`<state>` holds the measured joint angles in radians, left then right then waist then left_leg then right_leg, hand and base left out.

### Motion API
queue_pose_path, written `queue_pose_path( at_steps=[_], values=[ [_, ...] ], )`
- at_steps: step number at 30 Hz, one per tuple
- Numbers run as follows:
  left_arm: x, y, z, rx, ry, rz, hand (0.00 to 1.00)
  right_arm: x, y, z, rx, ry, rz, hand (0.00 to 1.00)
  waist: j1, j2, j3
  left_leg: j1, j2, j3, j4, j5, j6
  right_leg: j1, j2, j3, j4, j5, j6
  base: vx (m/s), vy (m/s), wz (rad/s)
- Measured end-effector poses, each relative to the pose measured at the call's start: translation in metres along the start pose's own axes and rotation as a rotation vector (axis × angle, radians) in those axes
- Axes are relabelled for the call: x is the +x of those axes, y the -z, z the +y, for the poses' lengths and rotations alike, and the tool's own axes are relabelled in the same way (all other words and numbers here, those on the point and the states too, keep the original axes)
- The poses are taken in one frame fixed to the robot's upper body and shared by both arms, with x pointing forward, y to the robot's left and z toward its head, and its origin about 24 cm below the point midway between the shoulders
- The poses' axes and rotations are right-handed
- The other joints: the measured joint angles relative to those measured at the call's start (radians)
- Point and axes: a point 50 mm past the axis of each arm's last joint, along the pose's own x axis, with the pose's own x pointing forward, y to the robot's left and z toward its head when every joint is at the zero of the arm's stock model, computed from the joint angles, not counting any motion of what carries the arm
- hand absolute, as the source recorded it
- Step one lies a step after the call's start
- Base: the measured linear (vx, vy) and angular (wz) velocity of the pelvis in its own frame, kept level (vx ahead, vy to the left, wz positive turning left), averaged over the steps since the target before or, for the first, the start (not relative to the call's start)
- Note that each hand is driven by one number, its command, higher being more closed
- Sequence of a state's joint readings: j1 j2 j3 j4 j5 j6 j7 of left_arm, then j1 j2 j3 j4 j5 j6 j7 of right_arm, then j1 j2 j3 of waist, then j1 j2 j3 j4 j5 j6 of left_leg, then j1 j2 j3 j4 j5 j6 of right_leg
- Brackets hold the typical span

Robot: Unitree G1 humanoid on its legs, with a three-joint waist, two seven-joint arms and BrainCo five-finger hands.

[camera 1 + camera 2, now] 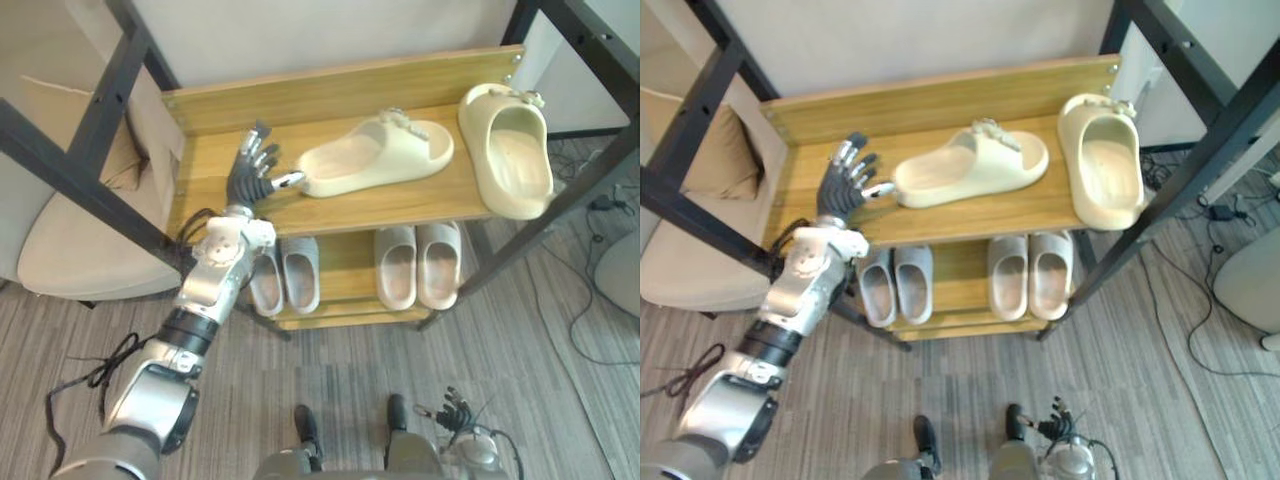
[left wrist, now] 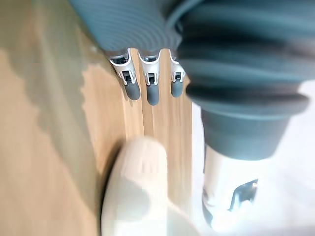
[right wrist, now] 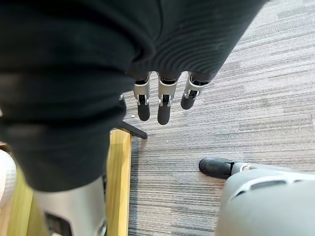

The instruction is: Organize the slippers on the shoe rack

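Two cream slippers lie on the top shelf (image 1: 400, 203) of the wooden shoe rack. One cream slipper (image 1: 375, 155) lies crosswise in the middle. The other cream slipper (image 1: 510, 150) points front to back at the right end, its heel at the shelf edge. My left hand (image 1: 252, 172) is open over the shelf's left part, fingers straight, its thumb (image 2: 224, 206) touching the end of the crosswise slipper (image 2: 138, 196). My right hand (image 3: 162, 103) hangs open low over the carpet (image 3: 221, 123).
On the lower shelf stand a grey pair (image 1: 285, 275) and a beige pair (image 1: 418, 262). Black metal frame bars (image 1: 80, 180) cross at the left and right (image 1: 590, 170). A beige cushioned seat (image 1: 70, 245) is at the left. Cables (image 1: 590, 330) lie on the right floor.
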<state>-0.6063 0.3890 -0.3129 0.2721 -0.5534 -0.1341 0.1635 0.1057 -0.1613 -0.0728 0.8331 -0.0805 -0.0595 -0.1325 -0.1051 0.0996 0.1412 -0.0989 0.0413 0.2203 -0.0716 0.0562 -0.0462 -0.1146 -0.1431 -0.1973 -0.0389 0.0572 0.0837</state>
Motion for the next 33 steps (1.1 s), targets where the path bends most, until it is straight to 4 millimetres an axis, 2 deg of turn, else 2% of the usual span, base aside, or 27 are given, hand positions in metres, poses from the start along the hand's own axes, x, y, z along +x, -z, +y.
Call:
queue_pose_path(
  at_steps=[12,33],
  values=[
    [-0.022,0.002,-0.03,-0.074,0.151,-0.011,0.0,0.001,0.0,-0.001,-0.063,-0.018,0.0,0.0,-0.005,0.002,0.0,0.013,-0.002,-0.016,-0.014,0.001,-0.001,0.029,0.002,-0.016,-0.022,0.0,0.0,0.02,-0.002,0.03],
    [-0.057,0.011,-0.06,-0.198,0.25,0.026,0.0,0.001,0.0,0.001,-0.123,-0.033,-0.007,0.0,0.005,0.004,-0.002,0.027,-0.002,-0.04,-0.015,0.001,-0.001,0.06,0.0,-0.04,-0.036,0.001,0.002,0.0,-0.001,0.03]
  ],
)
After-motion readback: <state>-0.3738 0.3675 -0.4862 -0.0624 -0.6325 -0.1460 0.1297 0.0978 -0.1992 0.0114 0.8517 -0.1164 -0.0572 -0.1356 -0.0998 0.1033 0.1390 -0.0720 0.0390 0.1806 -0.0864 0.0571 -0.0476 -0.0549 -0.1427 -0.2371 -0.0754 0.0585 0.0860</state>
